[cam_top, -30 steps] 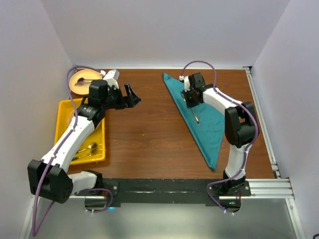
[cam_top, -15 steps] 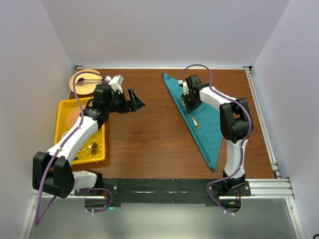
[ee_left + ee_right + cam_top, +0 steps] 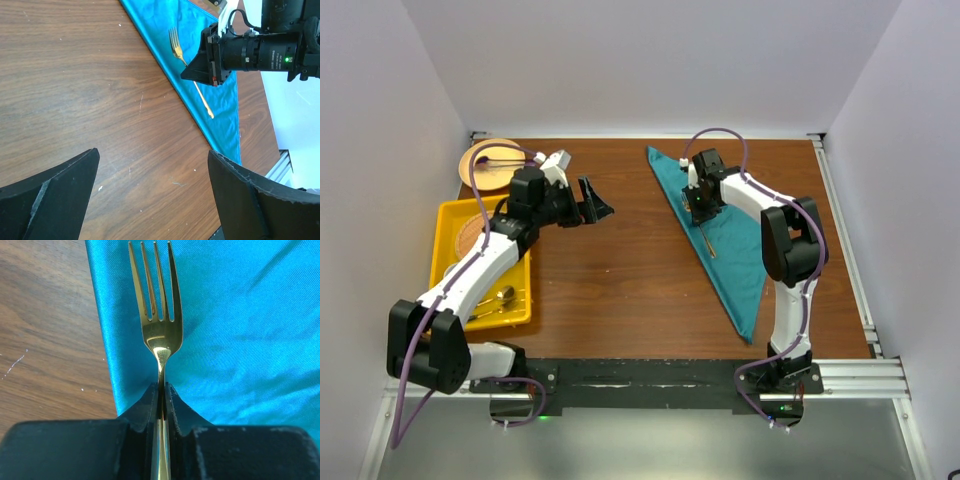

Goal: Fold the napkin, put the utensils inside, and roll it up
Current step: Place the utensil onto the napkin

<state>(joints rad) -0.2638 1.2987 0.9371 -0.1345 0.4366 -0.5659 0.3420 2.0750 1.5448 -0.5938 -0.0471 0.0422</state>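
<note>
One fork point(image 3: 161, 325) is pinched by the right pincer point(image 3: 161, 390); left pincer point(image 3: 152, 152) gapes wide.

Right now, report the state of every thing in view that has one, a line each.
napkin: folded into a triangle, lying flat on the table.
fork: on the napkin near its left edge, clamped at the neck.
right end effector: shut on the fork.
left end effector: open, holding nothing, over the table.
yellow tray: holds more cutlery.
</note>
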